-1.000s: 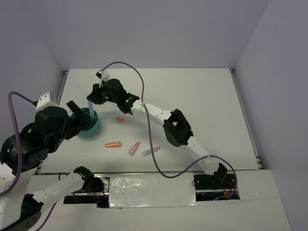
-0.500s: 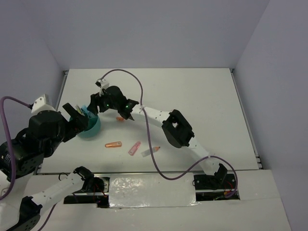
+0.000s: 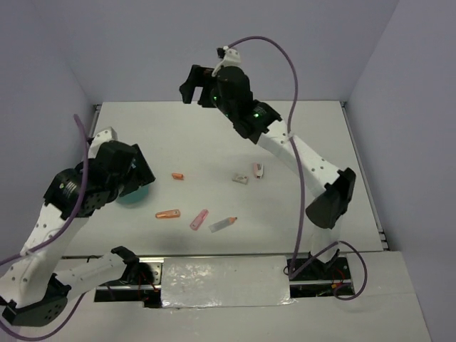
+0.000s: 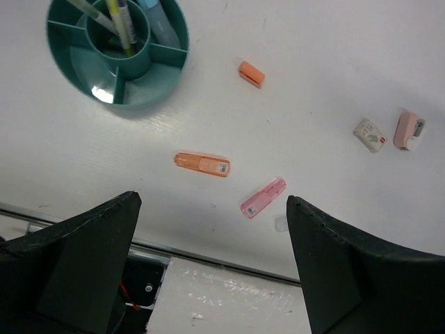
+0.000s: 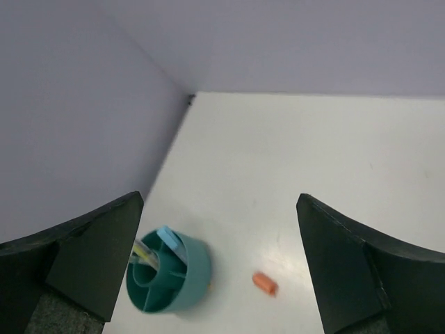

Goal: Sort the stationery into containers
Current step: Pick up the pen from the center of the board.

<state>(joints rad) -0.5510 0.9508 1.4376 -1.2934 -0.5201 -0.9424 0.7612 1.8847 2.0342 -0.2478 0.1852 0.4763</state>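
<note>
The teal bowl (image 4: 69,66) with inner dividers stands at the table's left, holding a yellow pen (image 4: 124,24), a grey pen and a light-blue marker (image 4: 161,21). Loose on the table lie an orange cap (image 4: 251,74), an orange marker (image 4: 201,163), a pink marker (image 4: 263,197), a pale eraser (image 4: 368,134), a pink block (image 4: 409,130) and a clear pen (image 3: 223,224). My left gripper (image 4: 212,200) hangs open high above the markers. My right gripper (image 5: 220,197) is open, raised far above the bowl (image 5: 198,275) and cap (image 5: 265,283).
The left arm's body covers most of the bowl (image 3: 135,195) in the top view. Purple walls enclose the table at left, back and right. The right gripper (image 3: 191,91) sits up near the back wall. A foil-covered strip (image 3: 224,281) runs along the near edge.
My right gripper opened at the bowl, left the light-blue marker in it, then rose up and back toward the rear wall. The left arm sank lower and shifted right over the bowl.
</note>
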